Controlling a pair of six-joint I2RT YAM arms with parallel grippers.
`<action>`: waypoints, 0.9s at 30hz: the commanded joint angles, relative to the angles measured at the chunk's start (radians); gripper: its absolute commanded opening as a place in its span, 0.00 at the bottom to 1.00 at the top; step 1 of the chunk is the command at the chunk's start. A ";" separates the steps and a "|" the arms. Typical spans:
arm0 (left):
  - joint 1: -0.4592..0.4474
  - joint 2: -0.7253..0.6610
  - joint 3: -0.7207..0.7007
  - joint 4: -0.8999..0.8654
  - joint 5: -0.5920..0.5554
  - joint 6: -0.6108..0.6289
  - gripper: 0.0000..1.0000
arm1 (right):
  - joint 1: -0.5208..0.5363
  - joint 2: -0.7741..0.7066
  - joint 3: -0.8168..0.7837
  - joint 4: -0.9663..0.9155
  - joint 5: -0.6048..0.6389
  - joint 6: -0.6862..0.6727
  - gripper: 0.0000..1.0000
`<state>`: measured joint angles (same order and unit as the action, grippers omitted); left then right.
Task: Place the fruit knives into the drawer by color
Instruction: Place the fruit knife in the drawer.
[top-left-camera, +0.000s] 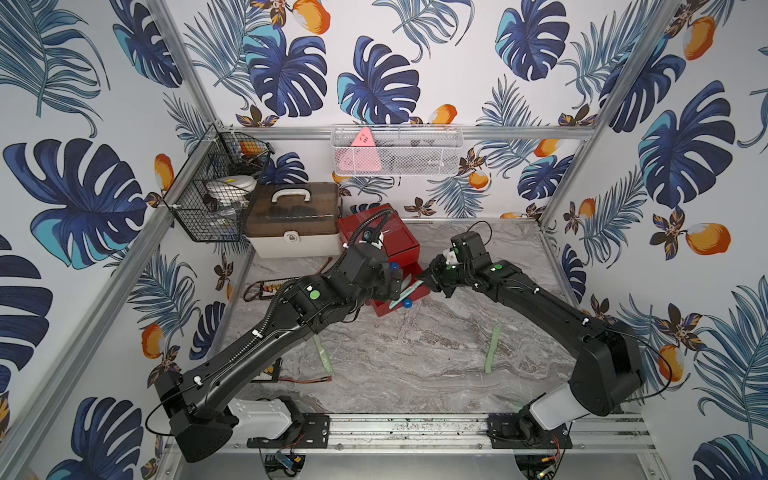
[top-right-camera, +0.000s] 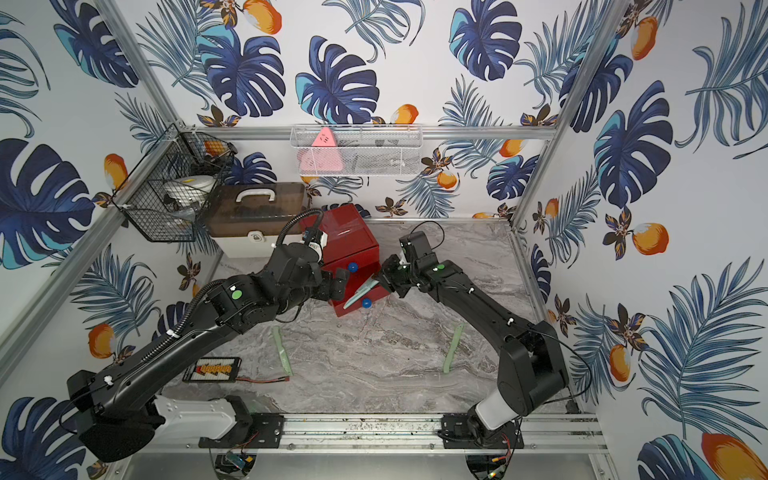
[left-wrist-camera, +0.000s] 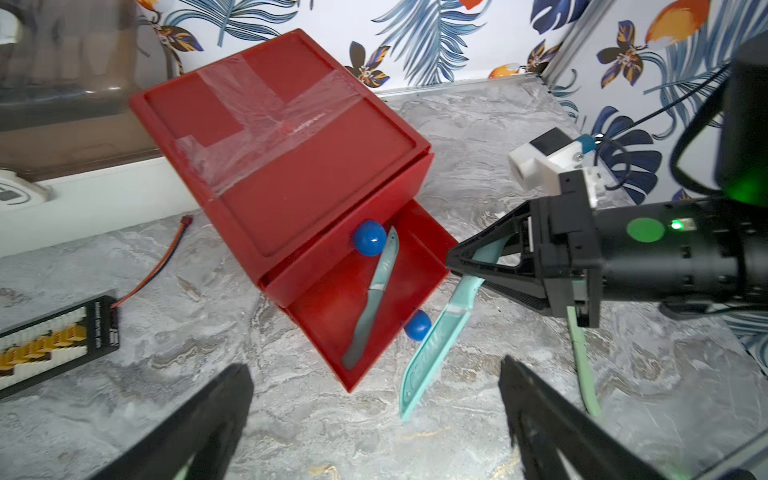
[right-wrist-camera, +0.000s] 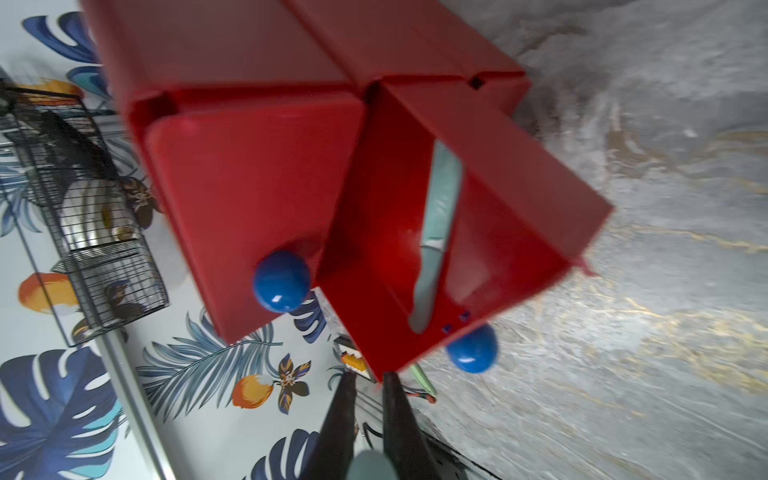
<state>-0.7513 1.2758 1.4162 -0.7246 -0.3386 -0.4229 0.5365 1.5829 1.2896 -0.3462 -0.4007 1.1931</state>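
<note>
Drawer chest (left-wrist-camera: 291, 166): glossy red throughout; knobs (left-wrist-camera: 369, 237) blue. First teal knife (left-wrist-camera: 376, 291) and second teal knife (left-wrist-camera: 436, 345): same teal-blue, the first duller in shade. Green knife by the left arm (top-left-camera: 323, 355) and green knife by the right arm (top-left-camera: 492, 349): pale green. Table (top-left-camera: 415, 374): grey marble, white veins. Wall (top-left-camera: 457, 62): white, navy and teal leaves, orange fruit. Case (top-left-camera: 299, 245): beige, brown lid, white handle.

The whole marble tabletop (top-left-camera: 415, 365) is taken in from high above its front edge in both top views. The red chest of drawers (left-wrist-camera: 311, 174) is viewed closely, downward, from the left wrist. Its pulled-out drawer (right-wrist-camera: 374, 216), shared by all views, is seen nearest from the right wrist.
</note>
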 joint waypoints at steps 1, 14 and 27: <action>0.026 -0.005 -0.017 0.006 0.070 0.029 0.99 | 0.014 0.044 0.062 0.035 -0.003 0.044 0.00; 0.103 -0.021 -0.080 0.040 0.148 0.044 0.99 | 0.015 0.203 0.150 0.111 -0.009 0.084 0.00; 0.171 0.010 -0.041 0.060 0.210 0.058 0.99 | 0.010 0.180 0.170 0.106 0.000 0.065 0.56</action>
<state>-0.5854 1.2709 1.3502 -0.6991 -0.1467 -0.3870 0.5476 1.7927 1.4597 -0.2577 -0.4057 1.2732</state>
